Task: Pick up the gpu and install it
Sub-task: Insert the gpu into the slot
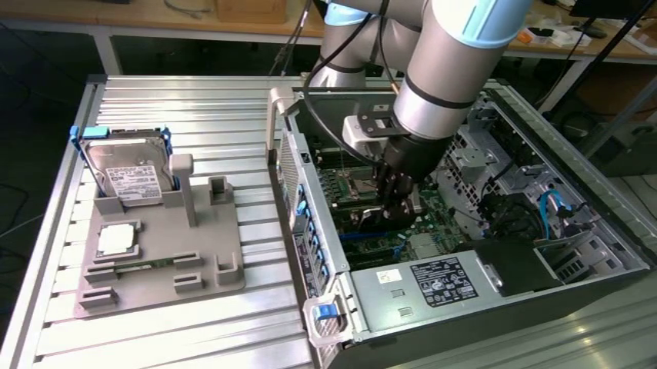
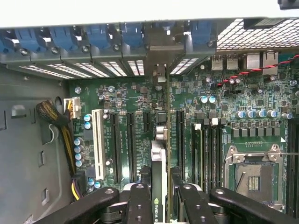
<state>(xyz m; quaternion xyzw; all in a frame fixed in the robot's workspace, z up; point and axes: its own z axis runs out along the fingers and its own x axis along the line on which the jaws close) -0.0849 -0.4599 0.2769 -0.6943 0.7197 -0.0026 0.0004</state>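
1. In the exterior view, the gripper (image 1: 395,206) is deep inside the open computer case (image 1: 482,323) and hides most of what it carries.
2. From the wrist, the gpu (image 2: 159,161) shows edge-on only. Its faces are unreadable, and whether it is seated cannot be told.
3. The fingers (image 2: 140,200) are clamped on both sides of the card.
4. The card stands on edge over the motherboard (image 2: 135,93) slots. Its long axis runs toward the blue slot clips (image 2: 98,35) on the rear wall.

Setting: robotics lab or electronics workshop. Evidence: slatted aluminium table (image 1: 154,100); opened computer case (image 1: 295,165) exposing the motherboard (image 2: 135,93); grey parts fixture (image 1: 205,254) holding a hard drive (image 1: 128,173); wooden workbenches (image 1: 154,19) behind; industrial robot arm (image 1: 451,61).
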